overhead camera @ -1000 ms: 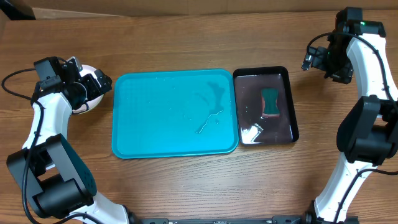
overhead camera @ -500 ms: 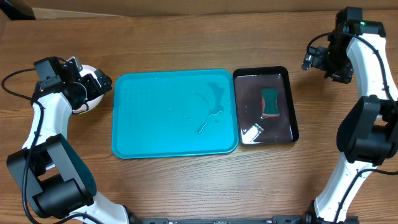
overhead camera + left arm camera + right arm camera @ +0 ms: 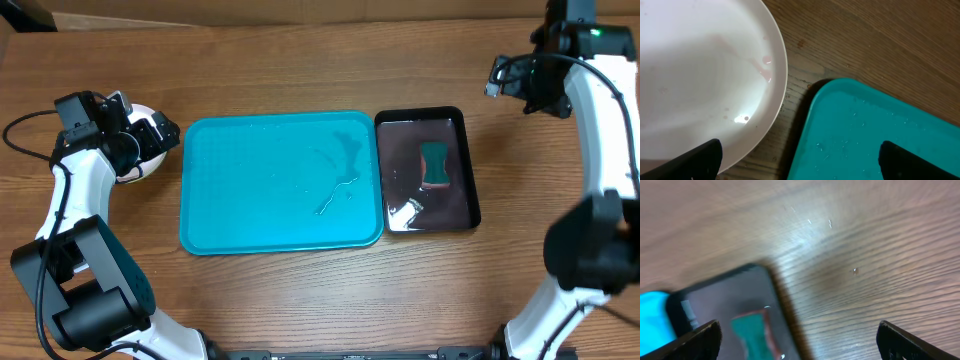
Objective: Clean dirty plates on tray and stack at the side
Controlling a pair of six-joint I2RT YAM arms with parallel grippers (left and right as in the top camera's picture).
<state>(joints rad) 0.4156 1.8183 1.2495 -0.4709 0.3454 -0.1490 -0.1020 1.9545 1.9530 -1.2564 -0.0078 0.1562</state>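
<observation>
I see a brown wood-grain bench [image 3: 300, 60] filling the overhead view, with a strip of cardboard along its far edge. The large turquoise tray [image 3: 240, 200] lies at its middle, wet, with thin streaks of water across the floor. Touching the tray's right edge is a smaller glossy black tray [image 3: 452, 208], holding a green sponge [image 3: 434, 165] with a reddish rim.

My left fingers [image 3: 700, 160] are spread wide and hold nothing. They hang just off the tray's far left corner. A white plate [image 3: 700, 75] lies there on the bench below the left-hand finger, with a thin strip of wood between its rim and the tray. It shows a faint pink smear near its rim. I cannot tell whether other plates lie under it.

My right fingers [image 3: 695, 342] are also wide apart and empty. They sit well to the right of the tray, beyond the black tray's far right corner, above bare wood.
</observation>
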